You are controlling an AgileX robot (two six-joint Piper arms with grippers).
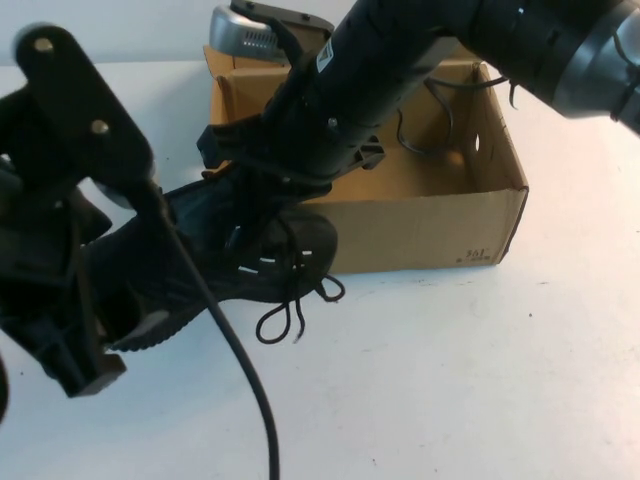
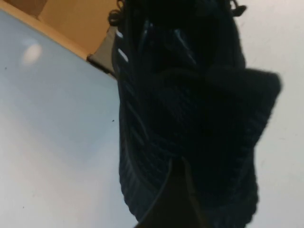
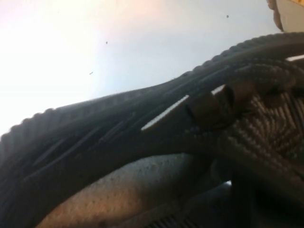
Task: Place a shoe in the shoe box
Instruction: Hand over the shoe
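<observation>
The shoe (image 1: 297,243), a black mesh sneaker with loose black laces, hangs over the white table by the front left of the shoe box (image 1: 430,225), an open brown cardboard box. My right gripper (image 1: 248,205) reaches down from the upper right and is shut on the shoe's upper near the laces; the right wrist view shows the shoe (image 3: 118,128) with its sole rim and pale insole close up. My left gripper (image 1: 118,338) stands open at the heel end, at the left. In the left wrist view the shoe (image 2: 180,118) fills the frame, with the box (image 2: 71,23) beyond it.
My right wrist's grey and silver camera shows above the box's back left corner. A thin black cable (image 1: 430,130) hangs over the box's inside. The left arm's thick cable (image 1: 250,400) trails across the table in front.
</observation>
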